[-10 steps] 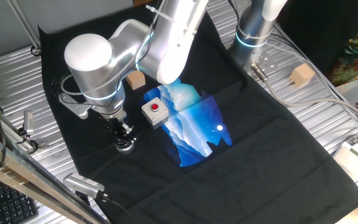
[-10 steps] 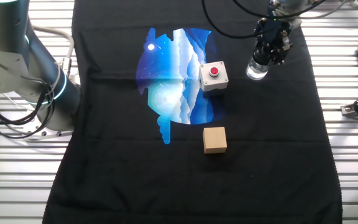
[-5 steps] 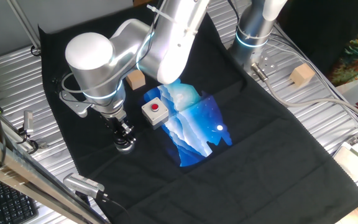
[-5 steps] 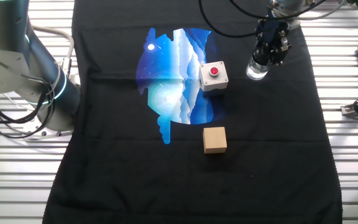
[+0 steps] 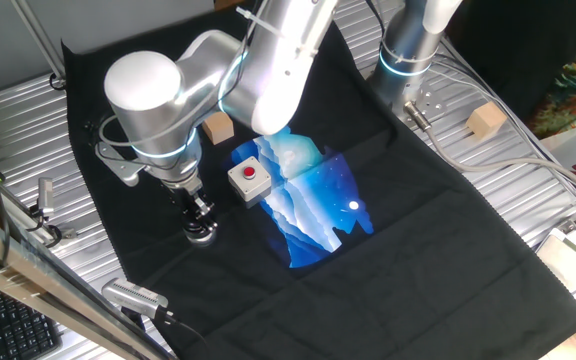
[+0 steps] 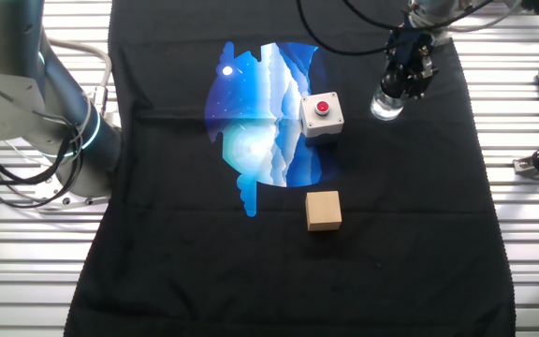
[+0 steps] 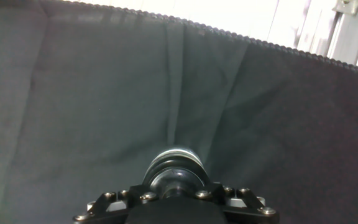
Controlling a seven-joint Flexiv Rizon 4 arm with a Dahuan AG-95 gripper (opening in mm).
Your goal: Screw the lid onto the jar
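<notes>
Item: jar (image 6: 386, 106) at upper right of black cloth (image 6: 391, 234), lid (image 7: 174, 167) seated on top, gripper (image 6: 406, 79) clenched on lid; turning best done squarely, with light downward pressure.

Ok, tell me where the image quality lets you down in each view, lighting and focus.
Hand view: strip past the black cloth is blown out white; the gripper mount is dim and soft. One fixed view: the arm's silver shell glares; the jar is tiny under the fingers. The other fixed view: evenly lit, but the jar shows only as a pale glint.
</notes>
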